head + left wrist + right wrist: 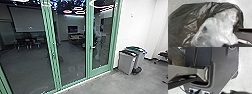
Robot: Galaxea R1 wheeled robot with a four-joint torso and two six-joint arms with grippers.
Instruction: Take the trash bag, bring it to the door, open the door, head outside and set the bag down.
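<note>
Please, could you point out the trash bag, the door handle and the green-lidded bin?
Trash bag (180, 16): left wrist view, on its dark plastic.
Door handle (92, 47): head view, on its lever.
Green-lidded bin (135, 49): head view, on its lid.

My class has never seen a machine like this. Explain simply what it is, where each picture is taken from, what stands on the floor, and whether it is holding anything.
This is a wheeled robot with two arms. The head picture looks forward and down: a green-framed glass door, with two bins on the floor nearby. The left wrist picture looks closely at a black trash bag with clear plastic. That arm probably holds it, though the grip itself is unclear. The right wrist picture shows the robot's own dark base.
</note>
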